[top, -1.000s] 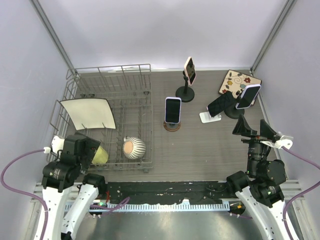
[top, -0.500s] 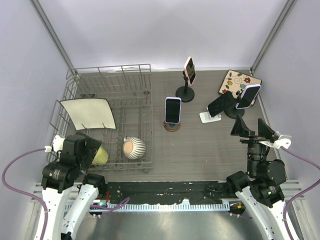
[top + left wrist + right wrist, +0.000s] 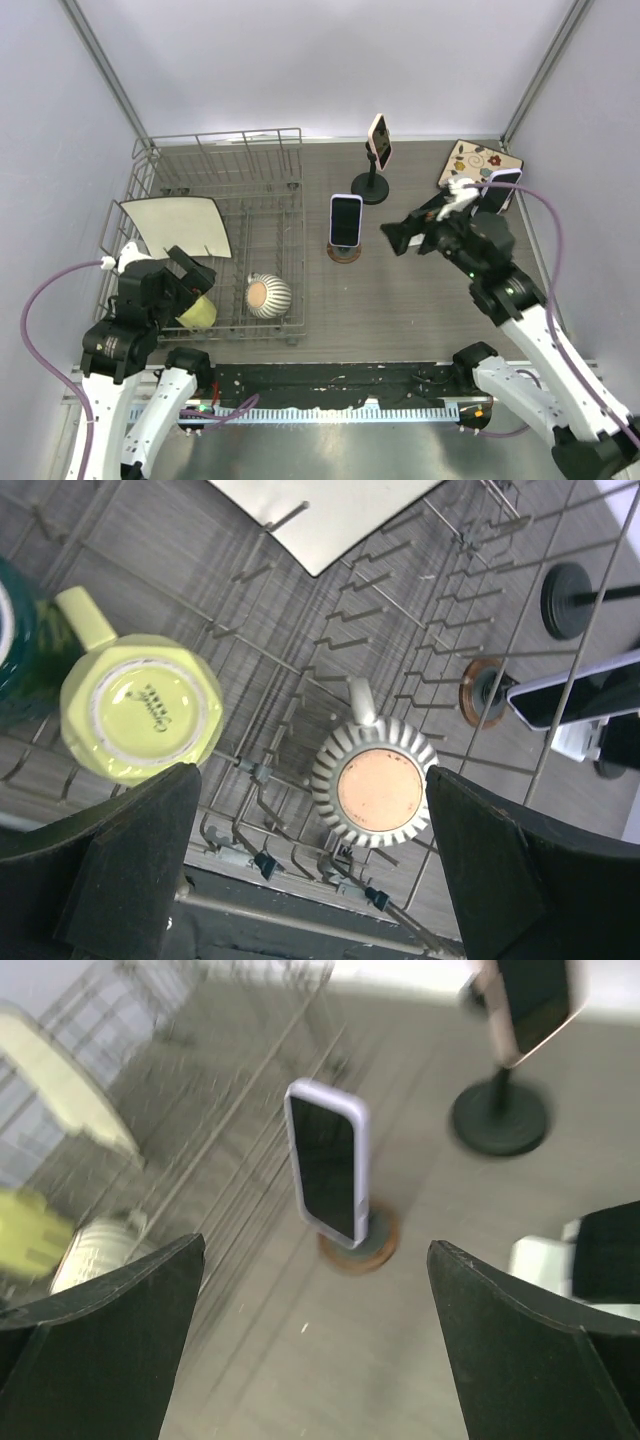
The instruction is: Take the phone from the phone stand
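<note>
Facing phone (image 3: 328,1165) on stand (image 3: 372,1248), right pincer (image 3: 315,1248) apart, table (image 3: 420,1360) showing between them, left pincer (image 3: 310,772) apart

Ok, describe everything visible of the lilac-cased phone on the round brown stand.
The phone has a dark, blank screen in a pale lilac case with rounded corners. It stands upright in portrait, leaning slightly back, bottom edge seated in the round brown stand, beside the dish rack. Only the stand touches it.
</note>
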Tool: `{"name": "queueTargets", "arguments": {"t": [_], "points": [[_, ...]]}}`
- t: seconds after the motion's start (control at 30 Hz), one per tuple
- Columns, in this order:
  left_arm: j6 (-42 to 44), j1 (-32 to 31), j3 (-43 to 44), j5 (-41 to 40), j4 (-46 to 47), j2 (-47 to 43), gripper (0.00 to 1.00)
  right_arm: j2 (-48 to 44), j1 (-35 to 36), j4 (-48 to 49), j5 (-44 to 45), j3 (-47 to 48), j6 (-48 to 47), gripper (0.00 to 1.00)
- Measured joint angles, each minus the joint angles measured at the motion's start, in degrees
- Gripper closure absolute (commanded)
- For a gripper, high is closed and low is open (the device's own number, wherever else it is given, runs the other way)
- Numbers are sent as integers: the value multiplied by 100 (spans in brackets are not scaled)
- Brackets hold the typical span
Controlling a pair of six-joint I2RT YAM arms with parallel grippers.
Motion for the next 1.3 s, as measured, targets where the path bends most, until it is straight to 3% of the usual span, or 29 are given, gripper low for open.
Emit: {"name": "queueTargets", "arguments": {"t": [0.17, 0.43, 0.77, 0.97, 1.3], "points": [[518, 0, -168, 234, 474, 83, 0, 1172, 61, -46, -1386, -107, 358, 1], [721, 0, -387, 240, 1086, -13, 0, 1344, 844, 1408, -1965, -1298, 787, 1], [946, 0, -175, -599, 1123, 149, 0, 2068, 2343, 3021, -1388, -1427, 643, 1], [1102, -2, -33, -951, 1110, 304, 0, 2494, 2553, 3493, -1185, -1513, 417, 1], [1609, 0, 245, -2688, 1381, 758, 0, 2975, 2688, 3781, -745, -1495, 306, 1]]}}
